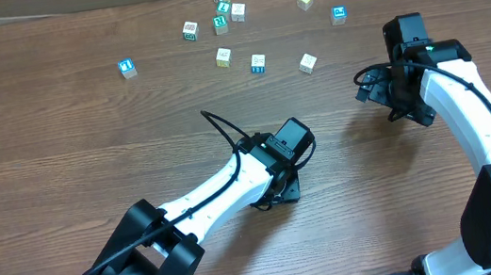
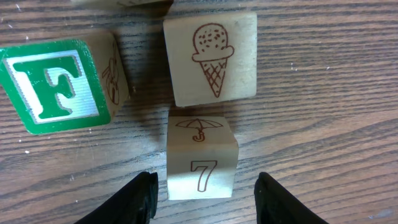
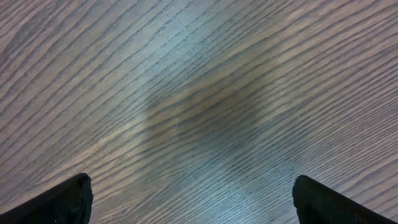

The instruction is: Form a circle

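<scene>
While your left tool (image 2: 206, 186) hangs near the centre of the tabletop (image 1: 61, 181), its jaws stand spread on either side of the cream 7 cube (image 2: 202, 165), with bare wood showing in both gaps. That cube sits at 6 o'clock in the cluster of cubes (image 2: 186, 87). The ice-cream cube (image 2: 211, 59) is just beside it at 12 o'clock, and the green F cube (image 2: 56, 84) is at 10 o'clock. From overhead, the cluster is hidden beneath the tool. Scattered cubes (image 1: 223, 57) lie toward 12 o'clock. Your right tool (image 3: 193, 196), at 3 o'clock, is spread wide above bare wood.
</scene>
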You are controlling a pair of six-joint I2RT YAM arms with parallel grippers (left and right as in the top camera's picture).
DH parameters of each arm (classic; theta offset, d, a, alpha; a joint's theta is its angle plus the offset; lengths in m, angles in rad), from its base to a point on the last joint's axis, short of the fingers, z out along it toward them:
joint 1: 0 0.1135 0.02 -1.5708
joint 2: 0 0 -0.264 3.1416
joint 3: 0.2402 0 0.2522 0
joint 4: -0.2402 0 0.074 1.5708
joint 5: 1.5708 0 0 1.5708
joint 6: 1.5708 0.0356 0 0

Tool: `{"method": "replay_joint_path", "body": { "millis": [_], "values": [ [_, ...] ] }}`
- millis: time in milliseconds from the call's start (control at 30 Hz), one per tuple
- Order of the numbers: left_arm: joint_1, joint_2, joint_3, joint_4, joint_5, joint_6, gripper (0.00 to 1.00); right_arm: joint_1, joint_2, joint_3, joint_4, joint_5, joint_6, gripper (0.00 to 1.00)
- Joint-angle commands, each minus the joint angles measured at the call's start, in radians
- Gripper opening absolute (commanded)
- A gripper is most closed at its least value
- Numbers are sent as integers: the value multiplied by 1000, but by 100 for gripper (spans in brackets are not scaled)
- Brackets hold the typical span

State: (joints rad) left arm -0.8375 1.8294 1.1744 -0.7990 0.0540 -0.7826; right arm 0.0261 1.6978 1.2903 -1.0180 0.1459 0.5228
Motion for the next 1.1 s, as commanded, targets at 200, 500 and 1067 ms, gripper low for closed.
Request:
{"method": "replay_joint_path", "body": {
  "millis": [200,500,1067],
  "values": [
    [-1,15,-3,2,-22,-7,49,-4,-18,11,3,11,1,100],
    [0,15,-3,0,-24,-11,51,-4,-18,11,3,11,1,100],
    [0,16,-9,7,-29,-23,43,-4,-18,11,3,11,1,100]
  ]
}}
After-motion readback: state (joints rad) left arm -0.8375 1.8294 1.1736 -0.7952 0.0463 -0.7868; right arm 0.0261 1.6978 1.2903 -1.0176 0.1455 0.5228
